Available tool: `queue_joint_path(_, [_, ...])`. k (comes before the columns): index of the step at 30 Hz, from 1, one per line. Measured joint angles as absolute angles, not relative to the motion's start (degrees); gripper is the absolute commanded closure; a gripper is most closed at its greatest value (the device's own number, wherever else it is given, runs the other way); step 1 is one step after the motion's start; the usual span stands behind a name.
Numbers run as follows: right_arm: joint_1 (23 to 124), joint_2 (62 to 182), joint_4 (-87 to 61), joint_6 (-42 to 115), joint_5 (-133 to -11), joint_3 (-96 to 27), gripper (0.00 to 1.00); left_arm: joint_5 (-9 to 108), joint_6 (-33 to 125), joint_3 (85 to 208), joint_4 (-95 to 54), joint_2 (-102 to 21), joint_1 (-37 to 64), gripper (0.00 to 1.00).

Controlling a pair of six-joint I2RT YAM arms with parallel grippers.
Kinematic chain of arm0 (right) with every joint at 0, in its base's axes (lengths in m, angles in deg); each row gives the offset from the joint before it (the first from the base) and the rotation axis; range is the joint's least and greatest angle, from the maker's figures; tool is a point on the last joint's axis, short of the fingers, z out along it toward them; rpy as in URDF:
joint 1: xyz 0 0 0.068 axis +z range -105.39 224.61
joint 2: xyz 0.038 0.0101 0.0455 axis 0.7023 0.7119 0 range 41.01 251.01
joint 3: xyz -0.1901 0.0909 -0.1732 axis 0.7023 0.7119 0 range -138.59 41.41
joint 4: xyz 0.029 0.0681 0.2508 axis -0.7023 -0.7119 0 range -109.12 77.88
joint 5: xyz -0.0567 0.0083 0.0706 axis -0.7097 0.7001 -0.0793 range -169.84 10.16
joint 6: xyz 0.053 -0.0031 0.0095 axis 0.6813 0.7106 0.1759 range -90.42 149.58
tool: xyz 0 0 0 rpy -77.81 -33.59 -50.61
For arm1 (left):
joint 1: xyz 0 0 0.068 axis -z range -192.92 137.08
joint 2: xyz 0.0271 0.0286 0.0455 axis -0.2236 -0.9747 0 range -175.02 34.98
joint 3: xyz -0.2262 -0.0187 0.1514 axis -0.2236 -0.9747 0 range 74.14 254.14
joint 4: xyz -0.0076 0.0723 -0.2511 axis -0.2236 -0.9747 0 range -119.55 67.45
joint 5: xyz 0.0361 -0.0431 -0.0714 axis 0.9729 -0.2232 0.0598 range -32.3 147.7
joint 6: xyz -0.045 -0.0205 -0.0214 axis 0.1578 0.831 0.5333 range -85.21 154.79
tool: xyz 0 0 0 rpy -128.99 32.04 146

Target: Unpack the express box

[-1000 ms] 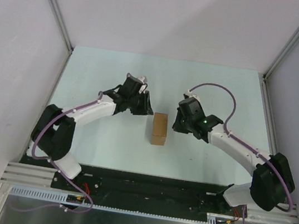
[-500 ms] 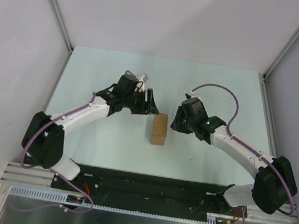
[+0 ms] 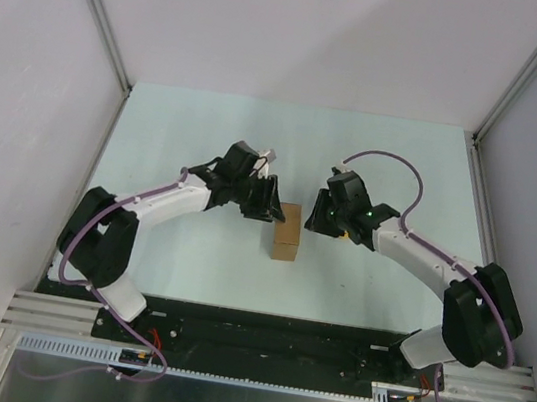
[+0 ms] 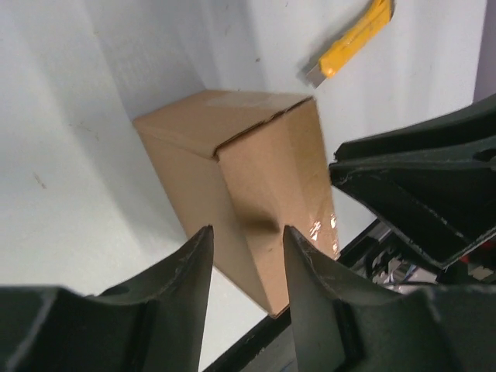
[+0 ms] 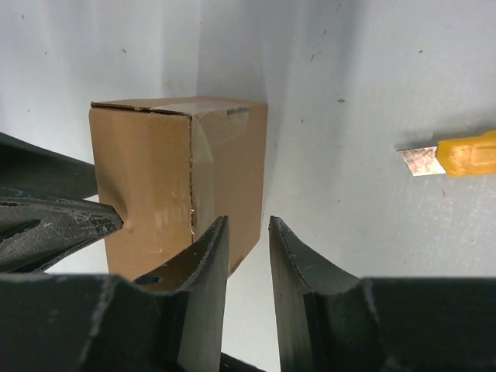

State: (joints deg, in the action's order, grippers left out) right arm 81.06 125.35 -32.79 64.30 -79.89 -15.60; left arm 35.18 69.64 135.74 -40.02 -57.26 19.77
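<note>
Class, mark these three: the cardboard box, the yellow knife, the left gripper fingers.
cardboard box (image 5: 147, 170), right wrist view, its broad side.
yellow knife (image 5: 469, 153), right wrist view, its handle.
left gripper fingers (image 4: 190, 271), left wrist view, the left-hand finger.

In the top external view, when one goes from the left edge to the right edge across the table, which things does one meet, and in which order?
left arm → left gripper → express box → right gripper → right arm

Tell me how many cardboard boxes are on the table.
1. The express box stands between the left gripper and the right gripper; another small one could be hidden beneath them.
</note>
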Motion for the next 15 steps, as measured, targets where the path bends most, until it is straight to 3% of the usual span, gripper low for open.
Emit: queue_joint_path(15, [82.0,128.5,-30.1,64.1,-76.2,-15.6,0.73,40.6,66.6,132.2,-40.4,-53.2,19.9,0.68])
